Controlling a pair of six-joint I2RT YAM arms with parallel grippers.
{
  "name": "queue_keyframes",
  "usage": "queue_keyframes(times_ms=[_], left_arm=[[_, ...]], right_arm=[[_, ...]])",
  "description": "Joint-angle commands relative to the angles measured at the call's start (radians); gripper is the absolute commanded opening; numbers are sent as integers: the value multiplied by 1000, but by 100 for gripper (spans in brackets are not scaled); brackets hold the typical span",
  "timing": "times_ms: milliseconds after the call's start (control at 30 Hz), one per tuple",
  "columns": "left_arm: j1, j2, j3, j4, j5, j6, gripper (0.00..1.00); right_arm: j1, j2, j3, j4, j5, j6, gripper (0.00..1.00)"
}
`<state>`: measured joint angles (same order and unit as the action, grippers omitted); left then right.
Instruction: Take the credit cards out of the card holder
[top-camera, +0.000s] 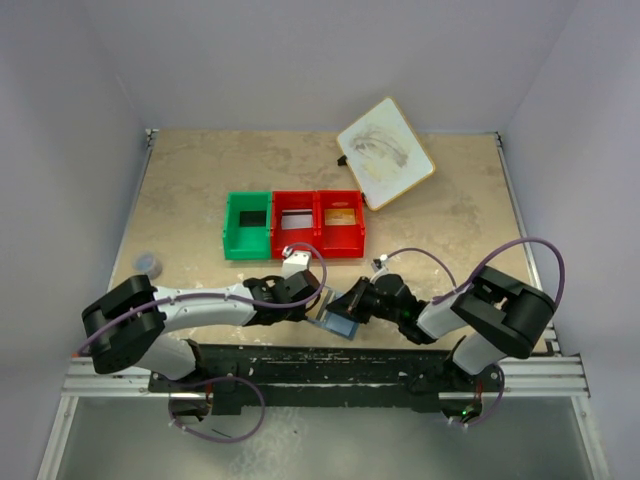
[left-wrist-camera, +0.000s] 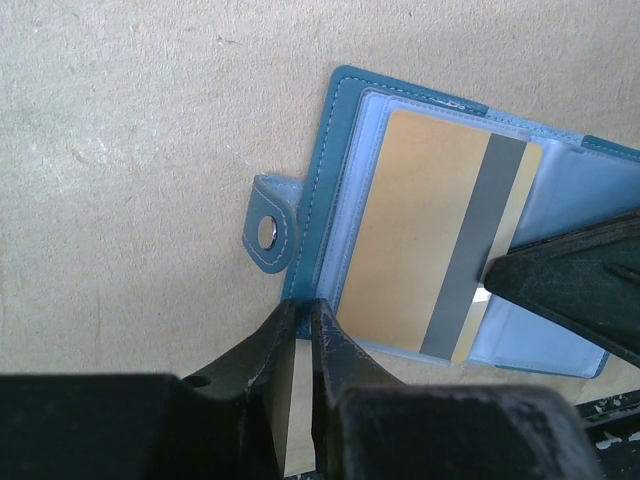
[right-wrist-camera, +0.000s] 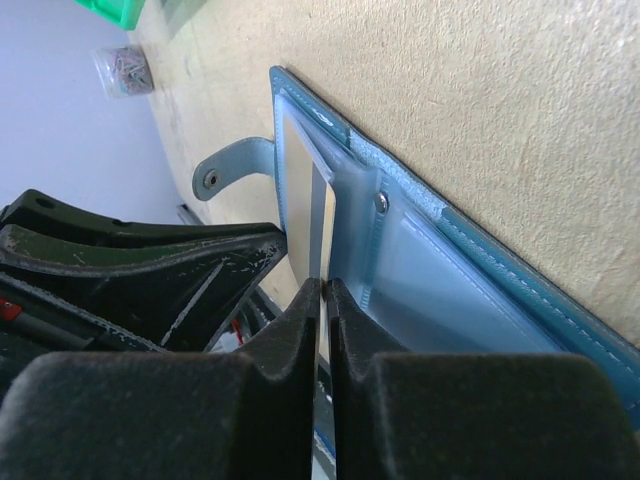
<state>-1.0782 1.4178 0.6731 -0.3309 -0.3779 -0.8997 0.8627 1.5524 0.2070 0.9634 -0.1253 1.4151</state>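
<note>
Beige mottled table (top-camera: 180, 190), green bin (top-camera: 229, 226) near its centre, red bin (top-camera: 295, 197) touching it at 3 o'clock, second red bin (top-camera: 341, 196) next in the row, white wood-rimmed board (top-camera: 385, 152) lying askew at 1 o'clock, small clear jar (top-camera: 149, 263) at 8 o'clock by the table's edge.

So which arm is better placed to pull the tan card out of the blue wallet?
Right. The right end effector is pinched on the thin tan grey-striped card; the left end effector sits shut at the rim of the blue folding card holder, off that card.
</note>
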Motion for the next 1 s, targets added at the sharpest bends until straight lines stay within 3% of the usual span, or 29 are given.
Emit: queue_keyframes(times_ms=[0,100,333,500,700,967], left_arm=[[-2,4,25,8,-17,8,8],[-2,4,27,12,-10,14,8],[0,-72,47,-48,-107,-14,11],[0,-155,70,-39,-111,-14,15],[0,-167,67,162,60,58,18],[-3,35,73,272,219,52,19]], right_arm=[[-2,0,15,38,-10,-11,8],[-3,10,20,42,-10,-9,0],[-6,-38,-45,11,-20,-10,0],[-14,-74,-27,-99,-58,-92,0],[-42,-104,-70,-90,-97,-107,0],[-65,-163,-74,-163,-94,-133,0]])
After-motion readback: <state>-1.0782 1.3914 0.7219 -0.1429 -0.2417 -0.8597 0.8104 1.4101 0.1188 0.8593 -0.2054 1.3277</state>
